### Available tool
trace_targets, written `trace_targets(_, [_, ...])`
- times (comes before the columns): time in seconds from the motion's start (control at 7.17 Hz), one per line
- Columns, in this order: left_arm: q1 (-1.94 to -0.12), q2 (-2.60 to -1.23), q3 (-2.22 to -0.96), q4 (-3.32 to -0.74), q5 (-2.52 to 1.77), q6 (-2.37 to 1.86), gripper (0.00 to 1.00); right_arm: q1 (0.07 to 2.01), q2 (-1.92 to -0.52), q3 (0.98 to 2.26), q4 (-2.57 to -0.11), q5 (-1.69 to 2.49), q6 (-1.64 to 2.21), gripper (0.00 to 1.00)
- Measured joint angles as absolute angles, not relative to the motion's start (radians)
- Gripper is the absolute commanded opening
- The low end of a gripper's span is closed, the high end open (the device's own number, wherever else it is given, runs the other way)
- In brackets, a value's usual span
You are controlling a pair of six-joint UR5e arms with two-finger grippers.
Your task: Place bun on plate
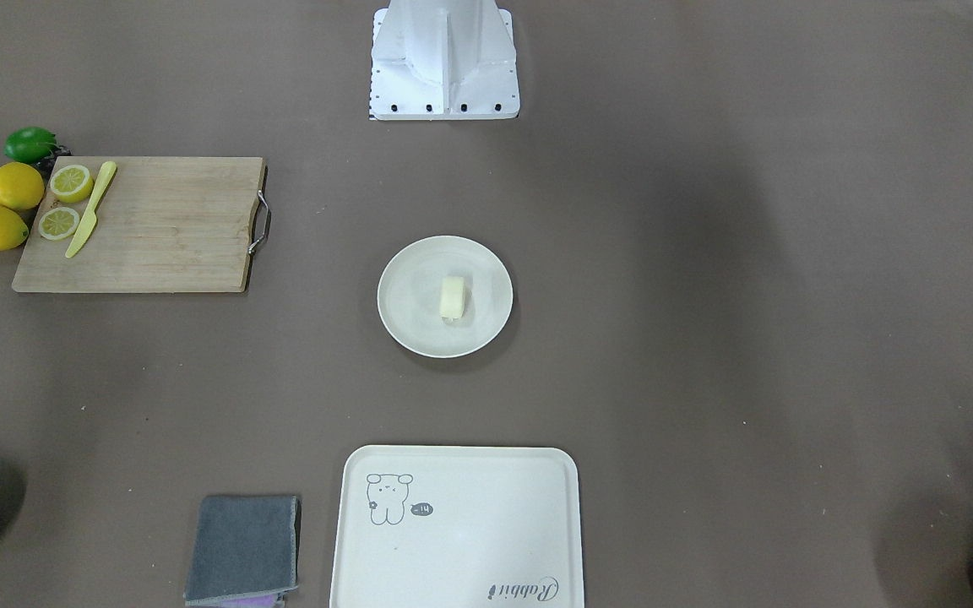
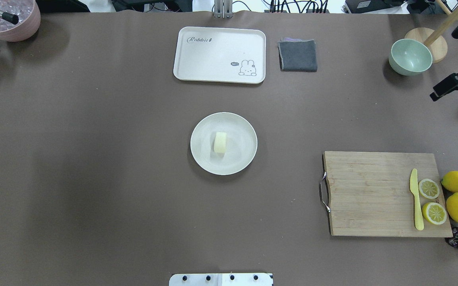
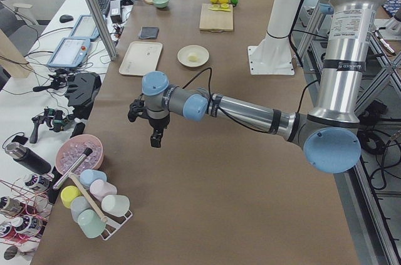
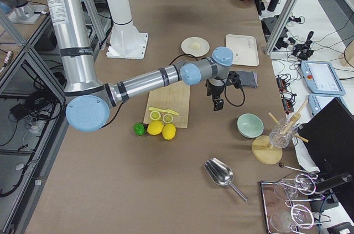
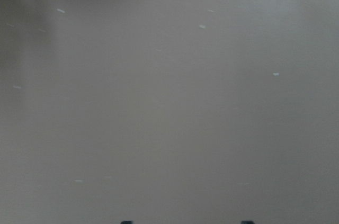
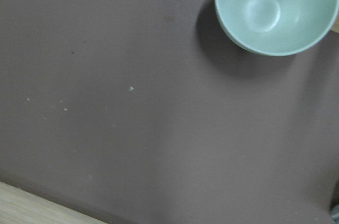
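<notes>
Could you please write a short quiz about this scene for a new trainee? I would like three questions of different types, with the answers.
1. True or false: the bun lies on the plate.
2. What lies on the cutting board? A) a yellow knife and two lemon slices. B) a green bowl. C) a metal scoop.
3. Fill in the blank: beside the cream tray lies a folded grey ____.

Key: 1. True. 2. A. 3. cloth.
</notes>
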State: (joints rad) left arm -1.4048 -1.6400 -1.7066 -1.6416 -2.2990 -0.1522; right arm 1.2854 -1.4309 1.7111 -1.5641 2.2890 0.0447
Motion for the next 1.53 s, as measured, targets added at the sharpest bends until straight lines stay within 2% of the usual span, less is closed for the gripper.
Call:
trace_targets(0.56, [-1.447,-1.528,-1.728,-1.634,-2.315,-0.084,0.98,1.433,-1.476,1.600,-1.574,2.312,-0.236,1.00])
trace_targets(1.53, [-1.446,-1.519,-1.735,-1.637,-2.315,-0.093,0.98,1.440,-1.476,1.592,-1.585,2.315,-0.247,1.00])
